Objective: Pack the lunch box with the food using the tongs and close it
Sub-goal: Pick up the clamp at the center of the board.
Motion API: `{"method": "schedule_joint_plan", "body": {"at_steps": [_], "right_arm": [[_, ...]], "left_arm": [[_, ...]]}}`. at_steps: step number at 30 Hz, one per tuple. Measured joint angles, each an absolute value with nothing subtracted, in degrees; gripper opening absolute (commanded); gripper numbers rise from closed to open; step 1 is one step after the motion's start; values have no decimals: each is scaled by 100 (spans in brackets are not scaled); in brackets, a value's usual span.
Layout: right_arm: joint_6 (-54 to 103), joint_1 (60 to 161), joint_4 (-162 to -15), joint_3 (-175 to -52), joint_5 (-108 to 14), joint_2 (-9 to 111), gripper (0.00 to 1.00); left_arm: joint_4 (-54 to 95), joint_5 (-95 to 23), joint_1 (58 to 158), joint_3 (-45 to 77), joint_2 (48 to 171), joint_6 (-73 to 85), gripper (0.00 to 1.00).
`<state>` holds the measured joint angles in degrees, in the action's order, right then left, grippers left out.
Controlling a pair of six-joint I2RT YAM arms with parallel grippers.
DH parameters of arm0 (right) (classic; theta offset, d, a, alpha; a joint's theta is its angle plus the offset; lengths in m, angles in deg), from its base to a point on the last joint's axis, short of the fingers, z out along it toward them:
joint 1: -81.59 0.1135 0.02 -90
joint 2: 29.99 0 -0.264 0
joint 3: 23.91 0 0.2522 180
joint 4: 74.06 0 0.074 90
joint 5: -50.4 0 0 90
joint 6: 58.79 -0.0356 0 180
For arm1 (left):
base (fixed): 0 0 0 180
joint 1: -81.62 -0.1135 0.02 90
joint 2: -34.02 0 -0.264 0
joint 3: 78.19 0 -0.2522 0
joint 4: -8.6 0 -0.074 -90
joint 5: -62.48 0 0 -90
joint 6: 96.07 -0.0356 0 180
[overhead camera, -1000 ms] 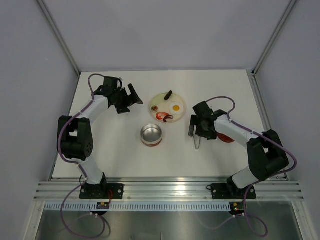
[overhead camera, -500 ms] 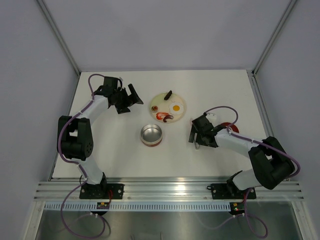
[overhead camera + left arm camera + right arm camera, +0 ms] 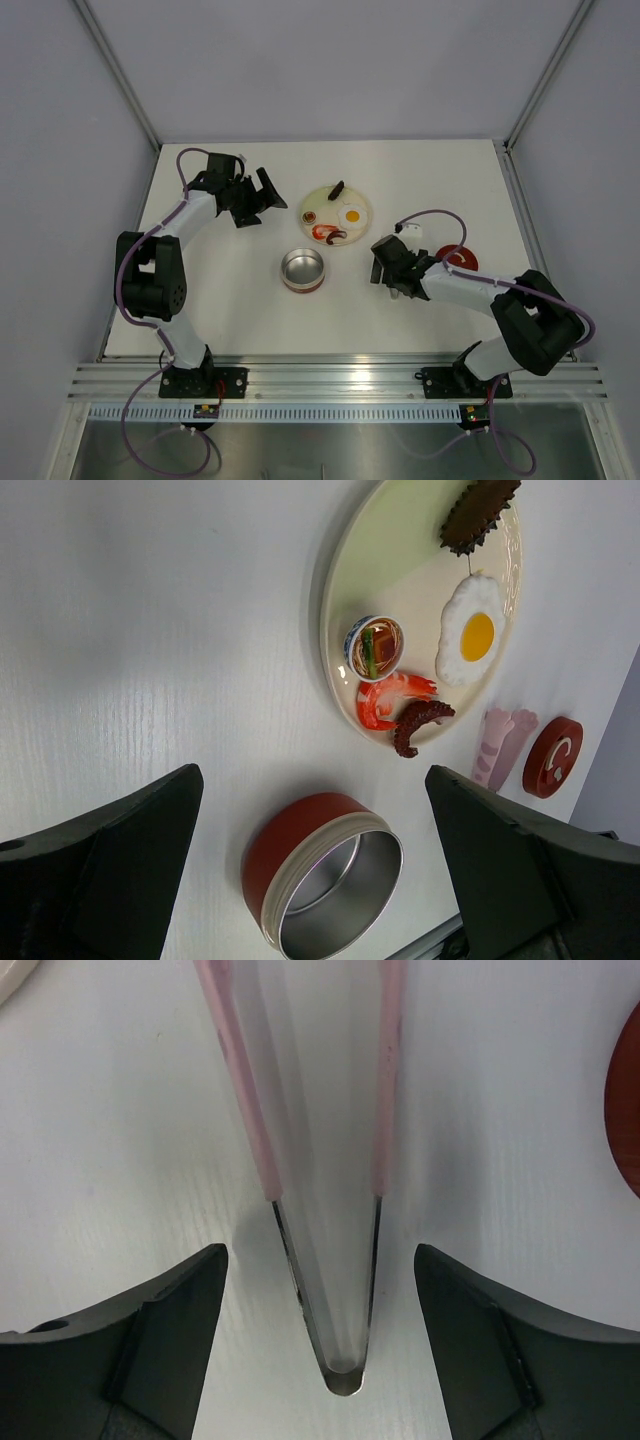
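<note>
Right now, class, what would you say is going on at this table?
The right fingers are open, down either side of the tongs, which lie flat on the table, not yet gripped. The left fingers hang open left of the plate. The food sits on the plate, the tin is empty, and its lid lies apart.

tongs [image 3: 240, 1110] inside right tool [image 3: 320, 1252], lid [image 3: 628, 1100] just beside

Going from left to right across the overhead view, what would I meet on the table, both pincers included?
In order: left pincer → lunch box → fried egg → right pincer → red lid.
</note>
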<state>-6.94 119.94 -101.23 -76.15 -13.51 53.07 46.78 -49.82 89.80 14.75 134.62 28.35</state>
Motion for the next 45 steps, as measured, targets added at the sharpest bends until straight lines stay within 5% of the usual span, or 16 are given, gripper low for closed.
{"method": "schedule_joint_plan", "body": {"at_steps": [10,14,24,33,45], "right_arm": [[-749,12309,-10184,-7890,-1231,5716,76],[-922,12309,-10271,-7888,-1225,5723,47],[-1151,12313,-10656,-7890,-1085,5561,7],[-791,12199,-11559,-8391,-1332,4955,6],[488,11456,-13043,-10985,-3876,5839,7]], "left_arm": [[4670,-5008,8980,1475,13462,2857,99],[4672,-5021,8980,1475,13462,2855,99],[4672,-5083,8980,1468,13462,2850,99],[4659,-5083,8980,1263,13532,2881,99],[4678,-5076,8980,1263,13630,2944,99]]}}
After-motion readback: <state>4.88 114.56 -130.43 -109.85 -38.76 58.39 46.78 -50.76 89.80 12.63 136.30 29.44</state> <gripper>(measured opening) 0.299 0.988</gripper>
